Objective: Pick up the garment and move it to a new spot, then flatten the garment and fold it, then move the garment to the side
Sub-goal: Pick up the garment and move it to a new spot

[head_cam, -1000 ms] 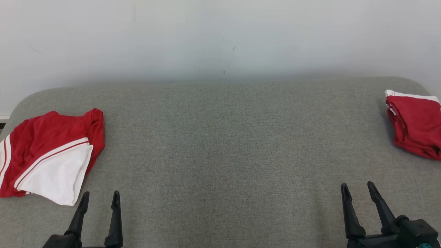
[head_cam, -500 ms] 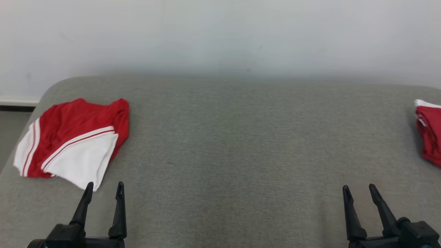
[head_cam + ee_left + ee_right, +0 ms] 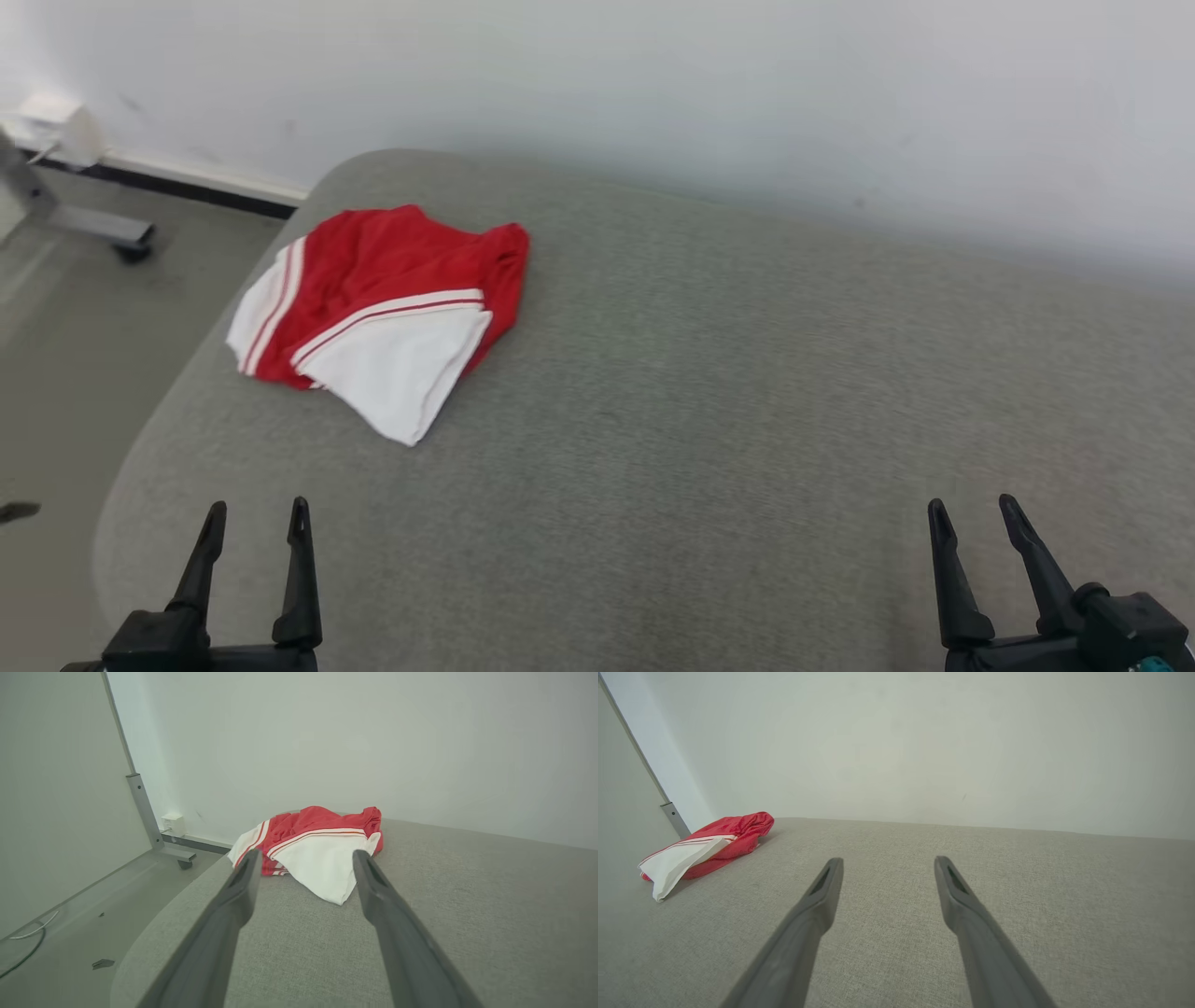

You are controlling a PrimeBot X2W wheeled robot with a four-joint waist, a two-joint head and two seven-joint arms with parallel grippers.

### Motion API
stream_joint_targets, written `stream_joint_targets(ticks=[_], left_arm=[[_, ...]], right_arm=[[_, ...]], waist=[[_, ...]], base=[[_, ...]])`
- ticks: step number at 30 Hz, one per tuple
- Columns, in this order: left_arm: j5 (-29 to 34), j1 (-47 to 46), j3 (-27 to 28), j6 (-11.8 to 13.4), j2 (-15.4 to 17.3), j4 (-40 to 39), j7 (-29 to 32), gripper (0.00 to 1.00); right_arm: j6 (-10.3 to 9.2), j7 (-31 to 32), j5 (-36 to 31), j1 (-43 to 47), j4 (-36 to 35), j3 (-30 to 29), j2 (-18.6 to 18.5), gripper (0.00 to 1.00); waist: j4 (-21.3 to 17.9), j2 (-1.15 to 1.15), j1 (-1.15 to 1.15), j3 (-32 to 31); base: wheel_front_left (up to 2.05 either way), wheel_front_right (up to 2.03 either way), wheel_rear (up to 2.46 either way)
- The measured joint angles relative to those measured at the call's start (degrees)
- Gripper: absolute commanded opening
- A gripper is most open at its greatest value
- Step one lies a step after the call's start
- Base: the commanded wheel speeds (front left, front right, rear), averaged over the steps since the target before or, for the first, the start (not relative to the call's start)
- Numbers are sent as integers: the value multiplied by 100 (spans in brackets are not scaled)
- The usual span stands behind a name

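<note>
A red and white garment [image 3: 383, 303] lies crumpled near the far left corner of the grey padded table [image 3: 709, 420]. It also appears in the left wrist view as the garment [image 3: 317, 847] ahead of the fingers, and in the right wrist view as the garment [image 3: 705, 851] far to the left. My left gripper [image 3: 254, 523] hovers open at the lower left, short of the garment and holding nothing. At the lower right my right gripper [image 3: 971, 518] is open and empty, well away from the garment.
A white wall [image 3: 653, 84] runs behind the table. Left of the table is grey floor [image 3: 65, 308] with a metal stand foot on a caster [image 3: 121, 238] and a wall socket box [image 3: 173, 823]. The table's left edge curves down near my left gripper.
The head camera has turned left: the garment now sits nearer the picture's centre, and a second red garment at the right has left the picture. Both grippers stay open.
</note>
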Motion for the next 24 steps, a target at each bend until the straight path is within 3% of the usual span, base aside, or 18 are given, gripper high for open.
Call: stream_joint_targets(ticks=[11,24], left_arm=[[-109,231,344,147,-4,-141,0,100],[-166,405,434,275,-37,-346,0,100]], right_arm=[[0,3,-9,-202,107,263,-57,100],[0,4,58,-424,281,414,-205,100]], waist=[[899,0,0,67],[1010,0,0,183]], base=[[0,0,0],[0,0,0]])
